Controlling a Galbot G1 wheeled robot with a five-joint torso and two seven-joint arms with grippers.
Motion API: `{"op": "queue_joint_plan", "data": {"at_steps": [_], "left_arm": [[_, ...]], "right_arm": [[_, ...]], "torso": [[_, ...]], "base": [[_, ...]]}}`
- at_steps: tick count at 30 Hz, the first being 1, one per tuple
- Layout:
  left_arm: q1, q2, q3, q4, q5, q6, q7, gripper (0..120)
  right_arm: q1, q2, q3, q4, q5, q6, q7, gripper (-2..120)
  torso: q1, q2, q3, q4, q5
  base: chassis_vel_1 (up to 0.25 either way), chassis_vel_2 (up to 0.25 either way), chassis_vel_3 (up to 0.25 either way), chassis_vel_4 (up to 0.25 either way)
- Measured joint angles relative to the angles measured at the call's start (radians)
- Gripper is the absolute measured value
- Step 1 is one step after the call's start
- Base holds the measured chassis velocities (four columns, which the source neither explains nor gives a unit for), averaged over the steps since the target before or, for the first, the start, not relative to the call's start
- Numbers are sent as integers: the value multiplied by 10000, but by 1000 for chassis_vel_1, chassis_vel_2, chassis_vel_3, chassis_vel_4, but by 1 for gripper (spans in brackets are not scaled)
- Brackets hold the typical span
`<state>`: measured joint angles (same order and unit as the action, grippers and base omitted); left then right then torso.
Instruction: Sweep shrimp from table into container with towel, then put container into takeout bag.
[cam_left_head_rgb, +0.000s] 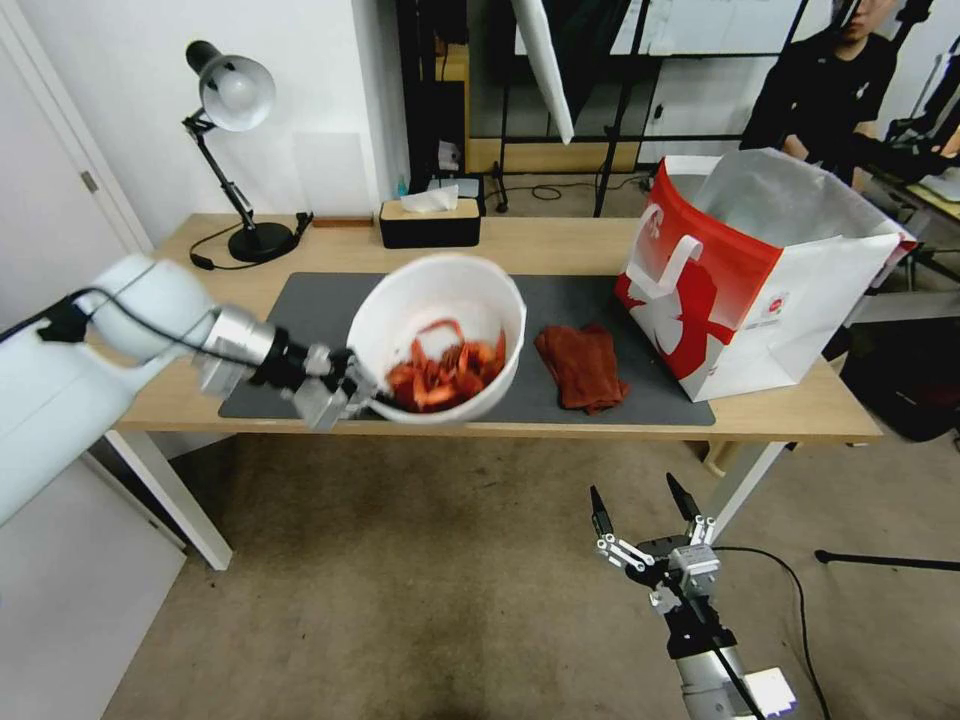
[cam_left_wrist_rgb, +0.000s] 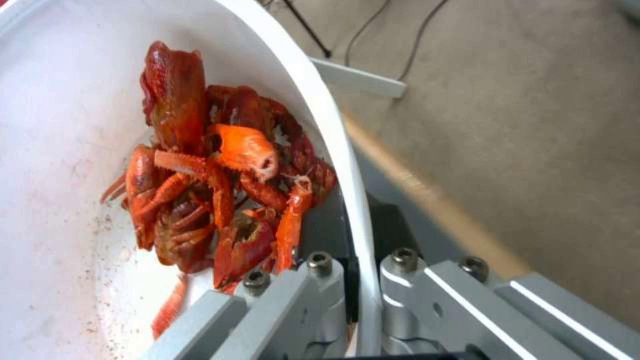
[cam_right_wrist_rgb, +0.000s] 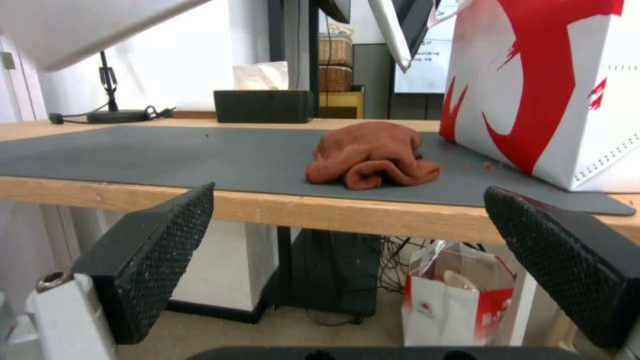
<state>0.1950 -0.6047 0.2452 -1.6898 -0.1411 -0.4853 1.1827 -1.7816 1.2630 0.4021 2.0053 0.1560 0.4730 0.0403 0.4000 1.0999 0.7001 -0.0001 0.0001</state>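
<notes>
Left gripper (cam_left_head_rgb: 345, 392) pinches container (cam_left_head_rgb: 440, 300) rim (fingertips hidden).

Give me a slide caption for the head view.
Left gripper lifts the shrimp-filled container by its rim; towel lies beside the takeout bag.

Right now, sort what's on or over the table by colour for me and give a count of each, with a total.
White: 1, the container, clamped at its rim by the left end effector
Rust-red: 1, the towel
Red and white: 1, the takeout bag
Black: 2, the desk lamp and the tissue box
Total: 5
</notes>
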Motion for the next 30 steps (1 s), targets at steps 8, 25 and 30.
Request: {"op": "queue_joint_plan", "data": {"at_steps": [8,25,30], "left_arm": [[-1703,-1534,1567,1533,39,120,-319,0],[-4322,-4734,2812,4288,302,88,-927,0],[-4849,-5683,2948,5164,381,-5,-1214,0]], "right_arm": [[9,86,-102,-161,-9,114,-15,100],[-67,332,-110,-262,-74,358,-40,100],[-123,372,-101,-325,-110,450,-46,100]], "torso": [[1,0,0,1,0],[1,0,0,-2,2],[-1,2,-1,0,1]], "base": [[0,0,0,0],[0,0,0,0],[0,0,0,0]]}}
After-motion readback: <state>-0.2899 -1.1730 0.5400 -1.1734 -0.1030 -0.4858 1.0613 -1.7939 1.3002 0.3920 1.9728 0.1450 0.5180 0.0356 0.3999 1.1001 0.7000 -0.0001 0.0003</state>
